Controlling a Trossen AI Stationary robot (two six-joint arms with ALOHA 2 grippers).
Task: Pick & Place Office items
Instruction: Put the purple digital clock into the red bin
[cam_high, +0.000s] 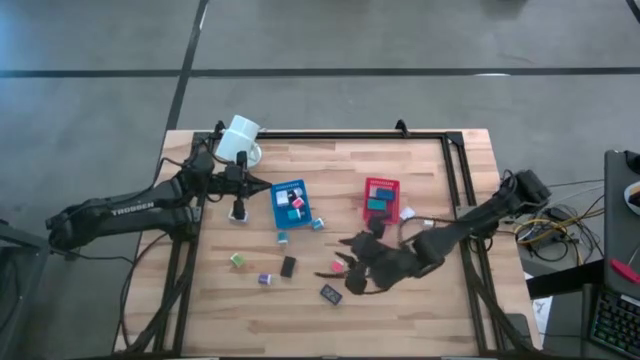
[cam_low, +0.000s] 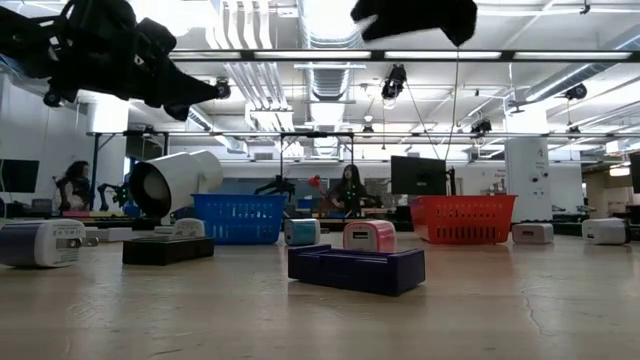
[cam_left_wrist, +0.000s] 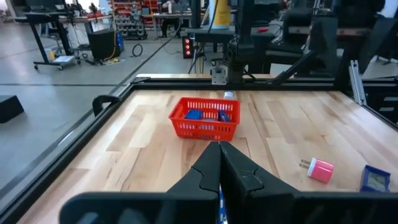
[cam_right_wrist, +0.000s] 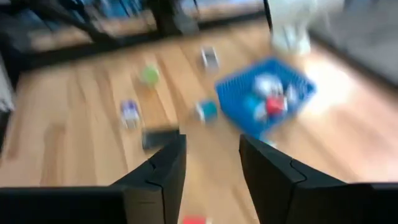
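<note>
Small office items lie scattered on the wooden table: a green cube (cam_high: 237, 260), a purple one (cam_high: 265, 279), a black block (cam_high: 288, 266), a dark block (cam_high: 331, 294), a teal cube (cam_high: 318, 223) and a pink piece (cam_high: 339, 266). More sit in the blue basket (cam_high: 291, 203) and the red basket (cam_high: 381, 200). My left gripper (cam_high: 267, 186) hovers shut just left of the blue basket, holding nothing. My right gripper (cam_right_wrist: 211, 168) is open and empty above the table's middle, its dark fingers (cam_high: 358, 277) beside the pink piece.
A white mug (cam_high: 240, 140) lies at the far left by the black frame rail (cam_high: 350, 134) that borders the table. A white block (cam_high: 240, 213) sits under the left arm. Bare wood lies along the near edge and at the far middle.
</note>
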